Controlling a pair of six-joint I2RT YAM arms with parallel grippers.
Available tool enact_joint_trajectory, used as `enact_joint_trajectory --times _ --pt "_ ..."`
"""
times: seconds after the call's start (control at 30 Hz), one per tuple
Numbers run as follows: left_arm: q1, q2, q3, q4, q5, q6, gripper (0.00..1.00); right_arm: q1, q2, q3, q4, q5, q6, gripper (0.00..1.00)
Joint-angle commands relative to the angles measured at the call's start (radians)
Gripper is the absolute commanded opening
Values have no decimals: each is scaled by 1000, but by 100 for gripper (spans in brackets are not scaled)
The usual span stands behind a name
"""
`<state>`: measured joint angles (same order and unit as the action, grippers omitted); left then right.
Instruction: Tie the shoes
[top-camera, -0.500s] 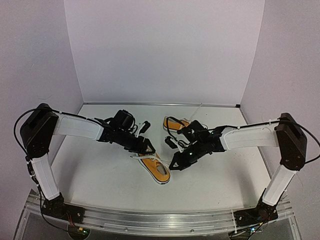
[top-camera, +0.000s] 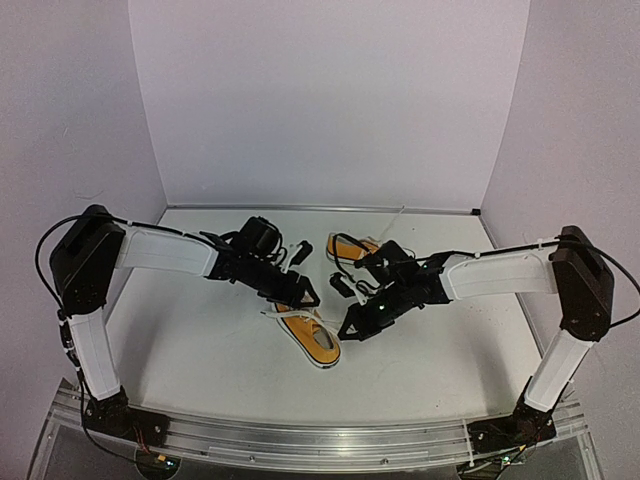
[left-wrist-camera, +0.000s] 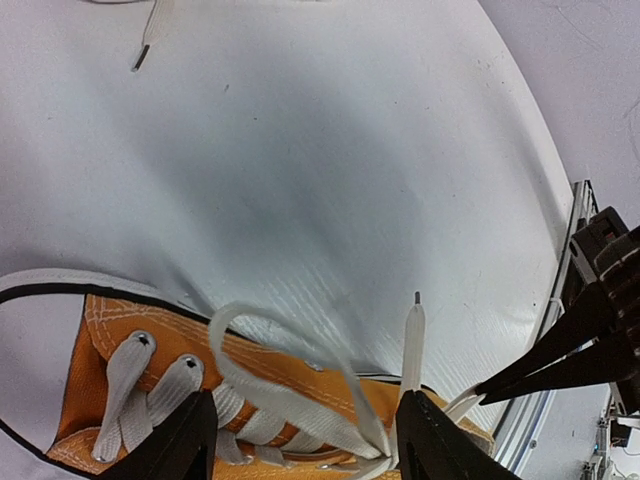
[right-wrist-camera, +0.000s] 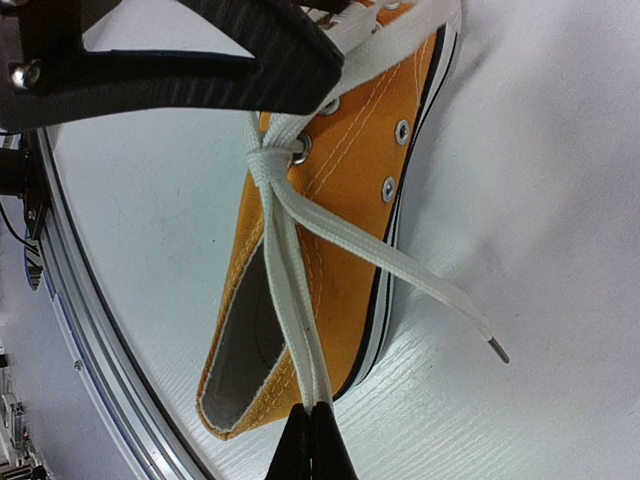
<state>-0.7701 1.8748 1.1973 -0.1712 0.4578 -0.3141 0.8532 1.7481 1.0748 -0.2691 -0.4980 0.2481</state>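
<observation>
**Shoes: near one mid-knot, far one waiting**

Near shoe (top-camera: 312, 340) lies about table (top-camera: 190, 340) centre in top view, heel toward 5 o'clock, toe end under L gripper (left-wrist-camera: 305, 415). Far shoe (top-camera: 348, 246) sits just beyond at 12–1 o'clock, partly hidden by R arm; laces look loose.

Step, as judged: first knot on near shoe. A crossover knot (right-wrist-camera: 262, 160) sits at top eyelets. R gripper (right-wrist-camera: 310, 445) is clamped on two lace strands (right-wrist-camera: 290, 300) that run from knot over heel opening toward 6 o'clock in its wrist view and look taut. L gripper is spread wide, gripping nothing, fingers either side of laced tongue. A slack lace loop (left-wrist-camera: 262, 325) arches just ahead of it at 12 o'clock. One free lace end (right-wrist-camera: 440, 300) trails onto table toward 4 o'clock in R wrist view.

Next move prob. needs L gripper to close on loop or free end and draw opposite to R's pull, so knot cinches w/o dragging the shoe. Can't tell if R's two strands form a bow loop.

Pose: L arm reaches in from 9 o'clock, wrist tipped down over eyelets. R arm comes from 3 o'clock, forearm low, tip just beside heel.
</observation>
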Motion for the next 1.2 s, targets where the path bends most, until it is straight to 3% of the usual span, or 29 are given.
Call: enact_joint_trajectory --times 0.0,0.43,0.57,0.7,0.8,1.17 --pt "-25 16 72 -34 -13 46 62 3 -10 24 18 -5 5 0" --pt "-36 50 114 -103 -48 65 55 4 -12 22 18 -2 6 0" --pt "-38 55 120 -118 -58 73 42 3 -12 20 17 -3 6 0" --pt "-37 32 105 -112 -89 65 13 4 -17 12 16 -4 6 0" --pt "-31 10 88 -103 -113 58 0 4 -27 -7 16 -2 7 0" --pt "31 -41 14 -50 -112 35 0 4 -90 -108 14 22 18 0"
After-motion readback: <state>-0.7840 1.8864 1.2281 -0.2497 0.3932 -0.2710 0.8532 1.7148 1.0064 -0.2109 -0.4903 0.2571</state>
